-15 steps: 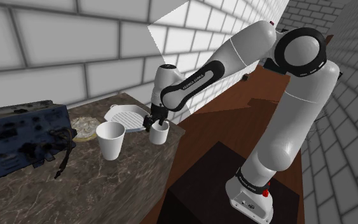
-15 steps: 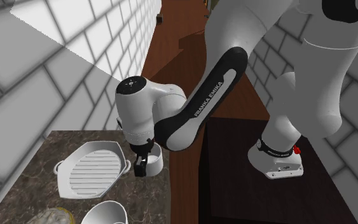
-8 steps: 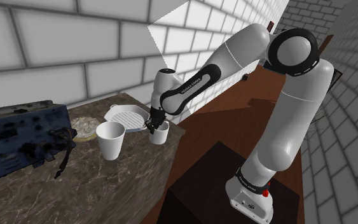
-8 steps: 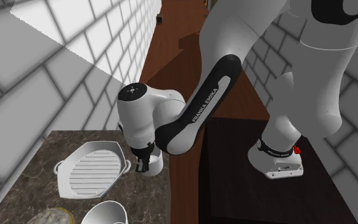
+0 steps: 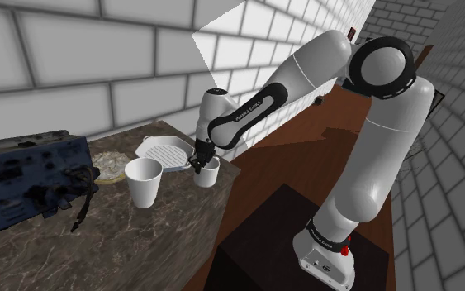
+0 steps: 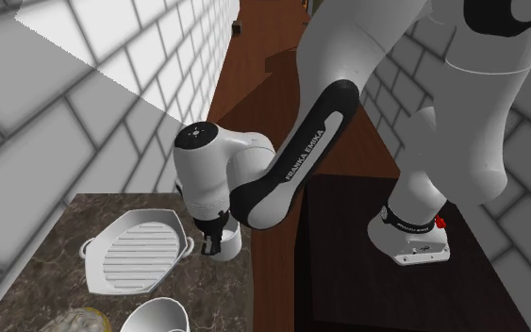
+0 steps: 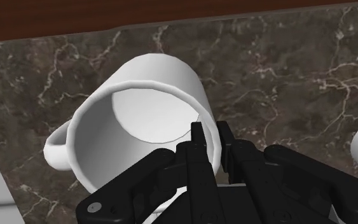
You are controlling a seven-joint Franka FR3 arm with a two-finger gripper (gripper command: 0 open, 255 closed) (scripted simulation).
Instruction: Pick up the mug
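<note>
Wrist view shows pincer [image 7: 210, 129] pinched narrowly on rim of white mug [image 7: 147, 113].

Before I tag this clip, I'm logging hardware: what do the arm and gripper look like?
The arm is white with rounded segments and dark joints; white FRANKA EMIKA lettering runs along a black band, and a red mark sits near its base. The gripper is all black, with two fingers.
</note>
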